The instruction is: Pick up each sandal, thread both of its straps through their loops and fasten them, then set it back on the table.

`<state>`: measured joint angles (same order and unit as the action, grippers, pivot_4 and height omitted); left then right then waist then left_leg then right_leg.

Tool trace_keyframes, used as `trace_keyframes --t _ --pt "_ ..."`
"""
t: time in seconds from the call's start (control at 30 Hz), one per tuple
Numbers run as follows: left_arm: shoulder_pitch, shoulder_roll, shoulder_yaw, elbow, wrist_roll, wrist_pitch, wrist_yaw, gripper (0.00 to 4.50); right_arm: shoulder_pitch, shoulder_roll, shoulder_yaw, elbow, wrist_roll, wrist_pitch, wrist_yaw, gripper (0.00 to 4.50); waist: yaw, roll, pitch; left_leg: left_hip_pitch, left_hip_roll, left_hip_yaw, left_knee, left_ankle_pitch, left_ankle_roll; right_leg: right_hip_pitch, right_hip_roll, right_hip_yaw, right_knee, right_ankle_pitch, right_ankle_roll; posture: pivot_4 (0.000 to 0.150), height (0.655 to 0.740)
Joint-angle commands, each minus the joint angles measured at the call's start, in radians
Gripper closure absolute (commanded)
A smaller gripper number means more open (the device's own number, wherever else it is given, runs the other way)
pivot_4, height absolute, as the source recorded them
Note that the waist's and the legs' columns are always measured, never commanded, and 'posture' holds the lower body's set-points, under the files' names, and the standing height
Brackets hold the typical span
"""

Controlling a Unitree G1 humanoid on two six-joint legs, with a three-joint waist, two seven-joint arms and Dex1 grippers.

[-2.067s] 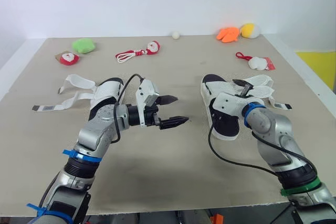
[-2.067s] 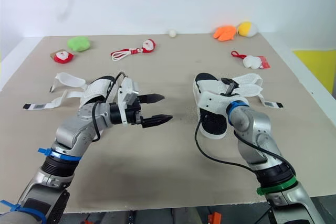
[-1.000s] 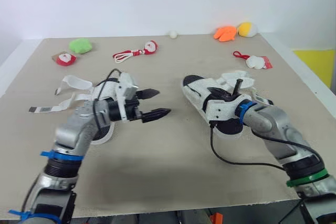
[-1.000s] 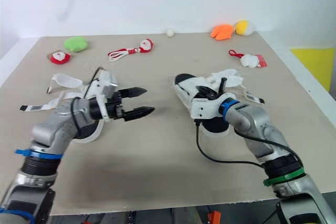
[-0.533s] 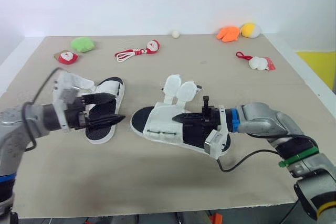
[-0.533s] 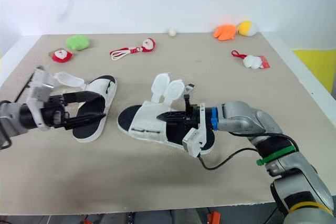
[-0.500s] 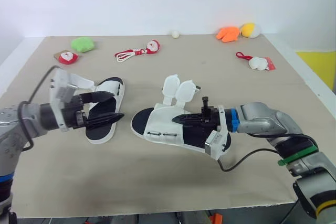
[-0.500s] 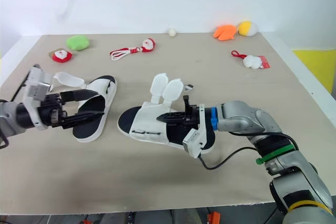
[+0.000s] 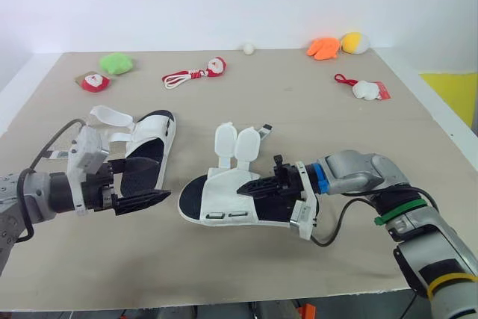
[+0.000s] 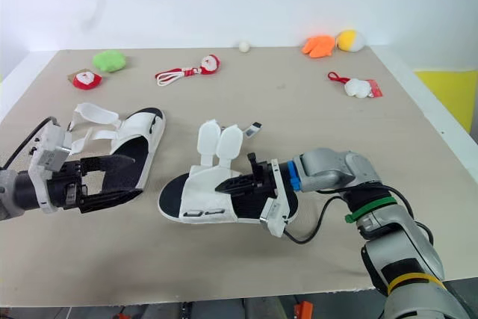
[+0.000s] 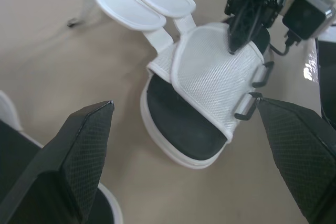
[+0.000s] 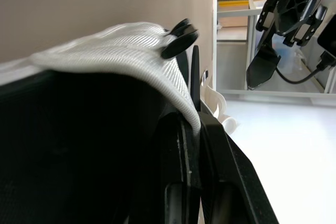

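My right gripper [image 9: 252,187] is shut on the white mesh upper of a white sandal with a black footbed [image 9: 224,201], in the middle of the table. That sandal's two straps [image 9: 235,142] stand up loose, unthreaded, and its black loops [image 11: 251,98] hang empty on the side of the upper. My left gripper [image 9: 146,186] is open, just left of this sandal's toe and pointing at it. The second sandal [image 9: 149,151] lies flat behind the left gripper, its straps [image 9: 110,116] spread loose on the table. In the right wrist view the fingers [image 12: 185,145] pinch the mesh edge.
Small toys line the far side: a green plush [image 9: 116,63], a red-white one [image 9: 95,81], a Santa on a red cord [image 9: 198,73], a white ball [image 9: 248,48], orange [image 9: 324,48] and yellow [image 9: 354,42] plushes, and a white one with a red tag [image 9: 366,90].
The right gripper has dragged its sandal from the right side to the table's middle and a little nearer. The left arm has drawn back left and risen a little, staying open.
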<state>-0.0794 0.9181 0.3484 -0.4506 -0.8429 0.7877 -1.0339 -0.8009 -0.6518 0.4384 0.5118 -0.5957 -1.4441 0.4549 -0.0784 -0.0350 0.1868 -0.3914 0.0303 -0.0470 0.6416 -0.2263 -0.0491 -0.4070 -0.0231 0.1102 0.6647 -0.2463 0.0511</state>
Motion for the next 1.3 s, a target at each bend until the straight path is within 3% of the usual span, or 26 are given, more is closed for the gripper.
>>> trace_keyframes --t 0.03,0.23,0.27,0.33,0.37,0.43,0.5,0.57,0.63,0.73,0.83,0.9,0.97,1.07,1.17,1.2,1.3 --pt "-0.018 0.018 -0.027 -0.005 0.027 -0.037 -0.019 0.0 -0.01 0.001 0.004 0.003 0.014 -0.008 -0.022 4.42 0.0 0.0 0.0 0.0 0.0 0.0 0.0 0.0 0.0 0.0 0.0 0.0 0.0 0.0 0.0 0.15 0.74" --pt "-0.048 0.02 -0.098 0.033 0.084 -0.078 -0.046 0.0 -0.009 -0.013 0.008 0.017 0.002 -0.002 -0.026 4.42 0.0 0.0 0.0 0.0 0.0 0.0 0.0 0.0 0.0 0.0 0.0 0.0 0.0 0.0 0.0 0.15 0.74" --pt "-0.055 0.018 -0.101 0.037 0.083 -0.079 -0.048 0.0 -0.011 -0.014 0.008 0.017 0.006 0.0 -0.027 3.65 0.0 0.0 0.0 0.0 0.0 0.0 0.0 0.0 0.0 0.0 0.0 0.0 0.0 0.0 0.0 0.15 0.74" --pt "-0.07 0.015 -0.113 0.045 0.086 -0.083 -0.053 0.0 -0.019 -0.026 0.025 0.012 0.045 0.011 -0.015 2.89 0.0 0.0 0.0 0.0 0.0 0.0 0.0 0.0 0.0 0.0 0.0 0.0 0.0 0.0 0.0 0.15 0.74" --pt "-0.08 0.014 -0.123 0.053 0.091 -0.085 -0.055 0.0 -0.02 -0.037 0.033 0.007 0.078 0.021 -0.009 2.22 0.0 0.0 0.0 0.0 0.0 0.0 0.0 0.0 0.0 0.0 0.0 0.0 0.0 0.0 0.0 0.15 0.74" --pt "-0.092 0.013 -0.135 0.061 0.097 -0.087 -0.058 0.0 -0.018 -0.059 0.049 -0.005 0.133 0.034 0.004 1.36 0.0 0.0 0.0 0.0 0.0 0.0 0.0 0.0 0.0 0.0 0.0 0.0 0.0 0.0 0.0 0.15 0.74" --pt "-0.116 0.015 -0.151 0.07 0.101 -0.095 -0.074 0.0 -0.007 -0.13 0.08 -0.03 0.225 0.043 0.031 0.23 0.0 0.0 0.0 0.0 0.0 0.0 0.0 0.0 0.0 0.0 0.0 0.0 0.0 0.0 0.0 0.15 0.74" --pt "-0.134 0.017 -0.163 0.08 0.106 -0.104 -0.085 0.0 0.004 -0.191 0.118 -0.051 0.318 0.067 0.065 0.05 0.002 0.0 0.0 0.0 -0.001 0.0 0.0 0.0 0.0 0.0 0.0 0.0 0.0 0.0 0.0 0.15 0.74" --pt "-0.159 0.02 -0.177 0.102 0.123 -0.122 -0.101 0.0 0.026 -0.277 0.181 -0.109 0.52 0.178 0.17 0.05 0.003 0.0 0.0 0.0 -0.001 0.0 0.0 0.0 0.0 0.0 -0.001 0.0 0.0 0.0 0.0 0.15 0.74" --pt "-0.193 0.015 -0.192 0.127 0.139 -0.15 -0.123 0.0 0.096 -0.403 0.199 -0.276 0.89 0.551 0.458 0.05 0.003 0.0 0.0 0.0 0.0 0.0 0.0 0.0 0.001 0.001 0.0 0.0 0.0 -0.001 0.0 0.15 0.74" --pt "-0.2 0.008 -0.224 0.135 0.182 -0.198 -0.142 0.0 0.145 -0.506 0.118 -0.479 1.25 1.089 0.633 0.05 0.001 0.001 0.001 0.0 0.0 0.0 0.0 0.0 0.001 0.001 0.0 0.0 0.0 -0.001 0.0 0.15 0.74" --pt "-0.194 -0.004 -0.245 0.146 0.212 -0.239 -0.15 0.54 0.157 -0.552 0.054 -0.596 1.486 1.435 0.654 0.0 0.0 0.003 0.001 0.0 0.0 0.0 0.0 0.0 0.002 0.001 0.0 0.0 0.001 -0.001 -0.001 0.15 0.74" --pt "-0.187 -0.014 -0.259 0.149 0.223 -0.258 -0.157 1.25 0.154 -0.526 -0.026 -0.653 1.633 1.633 0.608 0.0 0.0 0.003 0.001 0.001 0.001 -0.001 0.0 0.0 0.003 0.001 0.001 0.0 0.001 0.0 -0.001 0.15 0.74" --pt "-0.188 -0.033 -0.288 0.147 0.238 -0.278 -0.163 2.71 0.145 -0.454 -0.148 -0.696 1.805 1.85 0.51 0.0 0.002 0.002 0.001 0.0 0.002 -0.003 0.0 0.001 0.004 0.0 0.002 -0.003 0.001 -0.002 0.002 0.15 0.74" --pt "-0.194 -0.042 -0.329 0.166 0.282 -0.312 -0.177 4.18 0.15 -0.383 -0.245 -0.734 1.872 1.976 0.451 0.0 0.005 0.003 0.001 -0.001 0.001 -0.004 0.0 0.002 0.005 0.0 0.003 -0.004 0.001 -0.003 0.005 0.15 0.74" --pt "-0.199 -0.048 -0.344 0.18 0.296 -0.325 -0.18 4.4 0.151 -0.358 -0.266 -0.747 1.867 2.002 0.431 0.0 0.006 0.003 0.001 -0.002 0.001 -0.005 0.0 0.002 0.006 0.0 0.003 -0.004 0.001 -0.003 0.005 0.15 0.74" --pt "-0.219 -0.068 -0.386 0.222 0.339 -0.359 -0.186 4.4 0.163 -0.296 -0.303 -0.785 1.819 2.045 0.39 0.0 0.008 0.003 0.001 -0.002 0.001 -0.005 0.0 0.002 0.005 0.0 0.002 -0.004 0.001 -0.003 0.006 0.15 0.74"
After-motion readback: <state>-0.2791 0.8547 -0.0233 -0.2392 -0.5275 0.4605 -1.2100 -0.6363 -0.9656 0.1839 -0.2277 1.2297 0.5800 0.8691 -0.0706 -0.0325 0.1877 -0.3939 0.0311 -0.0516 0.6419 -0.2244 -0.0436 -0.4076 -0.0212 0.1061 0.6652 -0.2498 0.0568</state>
